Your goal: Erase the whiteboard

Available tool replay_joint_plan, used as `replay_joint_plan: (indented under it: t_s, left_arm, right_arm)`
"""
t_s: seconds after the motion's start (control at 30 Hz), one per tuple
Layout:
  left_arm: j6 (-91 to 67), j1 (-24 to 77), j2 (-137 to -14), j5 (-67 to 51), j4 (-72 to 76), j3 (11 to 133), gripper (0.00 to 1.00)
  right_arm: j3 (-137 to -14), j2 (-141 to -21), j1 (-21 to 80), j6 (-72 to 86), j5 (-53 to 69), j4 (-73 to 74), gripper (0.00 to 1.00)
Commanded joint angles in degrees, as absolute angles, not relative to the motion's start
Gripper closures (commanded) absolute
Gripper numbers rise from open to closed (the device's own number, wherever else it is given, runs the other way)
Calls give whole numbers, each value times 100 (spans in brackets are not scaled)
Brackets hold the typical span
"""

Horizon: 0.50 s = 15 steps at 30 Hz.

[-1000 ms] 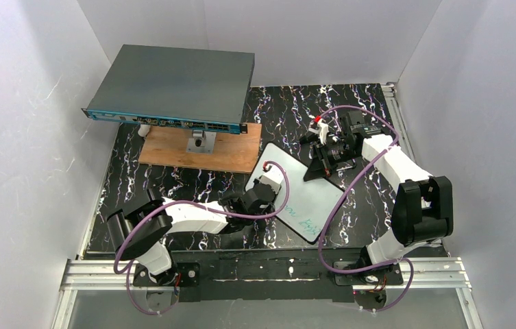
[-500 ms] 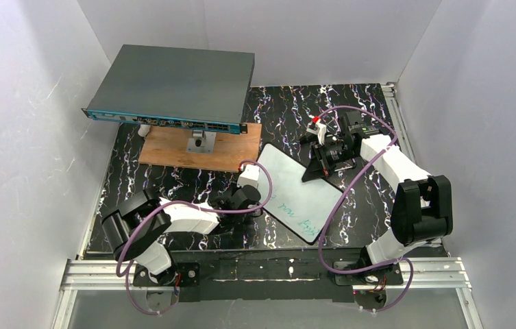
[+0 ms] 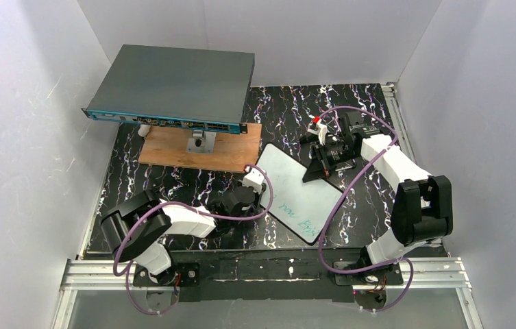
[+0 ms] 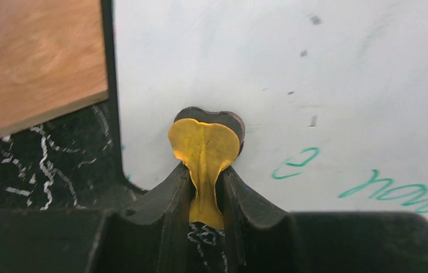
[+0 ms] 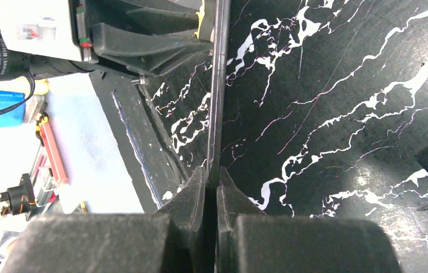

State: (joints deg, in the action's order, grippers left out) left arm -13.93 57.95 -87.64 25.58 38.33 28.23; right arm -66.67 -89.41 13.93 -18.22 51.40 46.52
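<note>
The whiteboard (image 3: 303, 190) lies tilted on the black marbled table, with green writing (image 4: 393, 187) on its lower part. My left gripper (image 3: 253, 181) is at the board's left edge, shut on a yellow eraser pad (image 4: 206, 142). The pad's dark felt end presses on the white surface (image 4: 314, 68) close to the board's edge. At the middle of the board's far right edge my right gripper (image 3: 321, 159) is shut on the board itself, which I see edge-on between its closed fingers (image 5: 200, 190).
A large grey box (image 3: 173, 86) with a blue front edge rests over a wooden plank (image 3: 200, 147) at the back left; the plank (image 4: 29, 57) lies just left of the board. White walls enclose three sides. Purple cables loop over both arms.
My left gripper has slid with the eraser a little way left to the board's edge, uncovering more green writing. The right arm and the board have stayed put.
</note>
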Motion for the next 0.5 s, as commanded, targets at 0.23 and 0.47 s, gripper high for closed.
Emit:
replay_joint_plan:
  t_s: [0.23, 0.47]
  left_arm:
    - [-1128, 5933, -8889, 1429, 5558, 2946, 100]
    - [-767, 5840, -8238, 2271, 5190, 1996, 100]
  right_arm:
    - [-6706, -9111, 1737, -2535, 6260, 4860, 99]
    - [-6714, -9146, 1786, -2561, 6233, 4885, 99]
